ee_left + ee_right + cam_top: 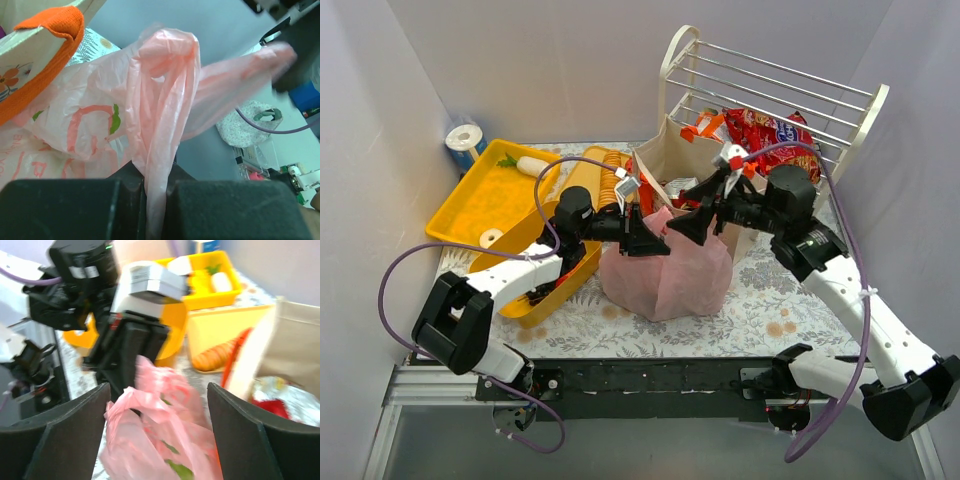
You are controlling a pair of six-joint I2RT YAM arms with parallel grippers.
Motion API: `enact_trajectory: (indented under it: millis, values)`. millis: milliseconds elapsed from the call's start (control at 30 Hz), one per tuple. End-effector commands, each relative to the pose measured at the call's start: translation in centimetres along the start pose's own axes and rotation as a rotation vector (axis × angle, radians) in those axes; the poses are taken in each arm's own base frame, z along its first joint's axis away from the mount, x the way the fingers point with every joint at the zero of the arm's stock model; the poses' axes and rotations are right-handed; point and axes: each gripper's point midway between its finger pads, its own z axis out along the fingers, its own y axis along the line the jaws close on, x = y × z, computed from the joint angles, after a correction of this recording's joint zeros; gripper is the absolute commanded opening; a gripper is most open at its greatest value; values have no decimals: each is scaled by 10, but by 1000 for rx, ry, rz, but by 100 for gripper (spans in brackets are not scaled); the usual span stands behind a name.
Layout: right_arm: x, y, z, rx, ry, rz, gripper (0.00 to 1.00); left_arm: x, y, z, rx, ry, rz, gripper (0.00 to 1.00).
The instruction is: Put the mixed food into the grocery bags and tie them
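Your bench [770,300] wears a floral cloth between white walls. At its centre sits the pink bag [665,275], thin, translucent and bulging, its top loosely gathered. Your left gripper [645,243] is clamped on that top. Your right gripper [692,226], at the bag's 1 o'clock, has its fingers wide apart. At 12 o'clock, just behind, stands the beige tote [685,155] with orange straps, and a red snack packet [770,135] lies beyond.

The plastic bag [665,275] sits centrally on the surface [770,300], tote [680,160] just behind it, rack [775,95] behind the tote. 3 trays [470,205] lie left. Left hand [650,243] and right hand [685,226] flank the bag's top.
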Motion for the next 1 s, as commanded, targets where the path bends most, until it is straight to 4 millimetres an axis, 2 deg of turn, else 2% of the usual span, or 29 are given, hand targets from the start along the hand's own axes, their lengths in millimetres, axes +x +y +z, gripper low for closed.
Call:
enact_trajectory:
  millis: [0,67,100,167,200,267,500,667,800,967]
  values:
    - [-29,-9,-30,56,-100,-90,86,-10,-14,-4,-8,-44,80,0]
    - [-27,-7,-38,52,-116,-118,87,-11,-16,-5,-6,-48,81,0]
    - [-16,-3,-37,16,-111,-127,87,-11,-17,-5,-4,-51,85,0]
    - [-10,6,-38,-29,-127,-148,87,-12,-18,-6,-3,-55,93,0]
    - [4,13,-37,-77,-114,-142,87,-12,-19,-6,-3,-55,92,0]
    - [9,20,-36,-127,-127,-160,87,-12,-18,-6,-1,-54,93,0]
    - [26,9,-29,-113,-138,-213,87,-10,-22,-6,18,-44,95,0]
    - [18,8,-28,-115,-166,-255,87,-7,-22,-6,24,-30,93,0]
    - [4,11,-45,-73,-167,-295,89,-9,-23,-8,13,-31,111,0]
    - [5,18,-53,-76,-120,-310,91,-10,-24,-8,21,-25,105,0]
